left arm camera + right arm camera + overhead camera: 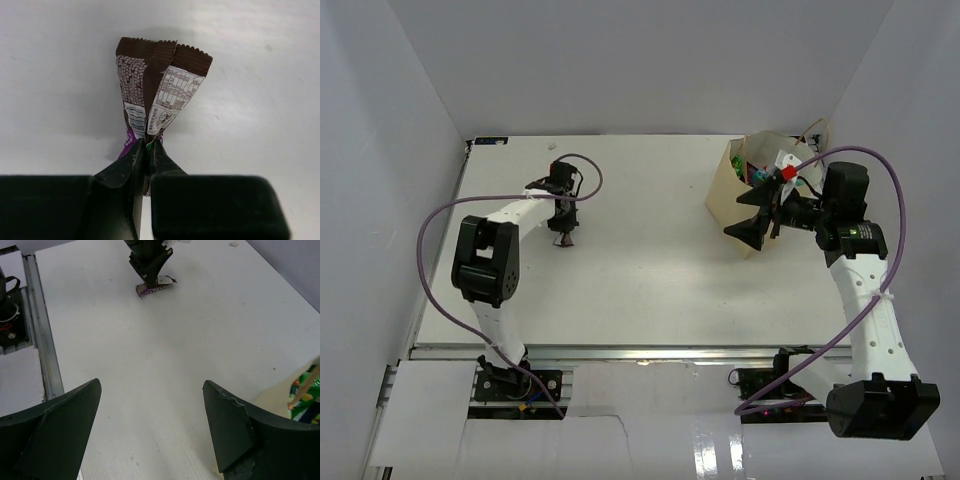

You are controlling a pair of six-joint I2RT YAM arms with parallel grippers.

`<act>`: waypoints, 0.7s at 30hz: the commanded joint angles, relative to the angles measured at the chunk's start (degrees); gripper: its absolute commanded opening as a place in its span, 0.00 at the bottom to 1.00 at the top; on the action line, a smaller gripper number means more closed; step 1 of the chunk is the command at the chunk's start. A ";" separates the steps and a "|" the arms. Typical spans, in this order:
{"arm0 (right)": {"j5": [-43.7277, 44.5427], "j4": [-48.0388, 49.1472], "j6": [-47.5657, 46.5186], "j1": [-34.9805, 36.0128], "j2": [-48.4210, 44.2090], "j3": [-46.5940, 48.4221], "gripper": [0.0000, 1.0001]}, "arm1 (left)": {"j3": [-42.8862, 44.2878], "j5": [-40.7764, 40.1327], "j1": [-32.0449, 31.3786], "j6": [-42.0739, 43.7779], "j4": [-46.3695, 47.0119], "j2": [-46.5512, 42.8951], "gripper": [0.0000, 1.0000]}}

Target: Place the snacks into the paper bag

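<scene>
Most of the job looked done: the paper bag (728,195) stood at the far right of the table (640,290), with several bright packets (757,168) showing inside its open top. Over on the far left, the left gripper (147,150) was pinched narrow on the middle of a purple-and-brown packet (160,90), the only snack seen out on the table, so by the look of it that one had yet to be lifted and carried across. The right gripper (150,410) hung just beside the bag, jaws spread wide with nothing between them.
</scene>
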 commanded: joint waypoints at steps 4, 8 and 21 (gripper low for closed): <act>-0.39 0.82 0.05 9.19 0.39 -0.15 0.88 | -9.54 32.64 -0.13 -0.44 5.05 -16.89 0.10; 5.84 7.99 10.71 15.53 2.50 -0.76 0.76 | -19.22 52.20 -0.75 -6.22 16.27 -27.78 0.09; 24.85 34.29 59.98 30.04 14.71 -6.13 0.98 | -32.86 58.65 -9.45 -21.53 32.92 -40.82 0.08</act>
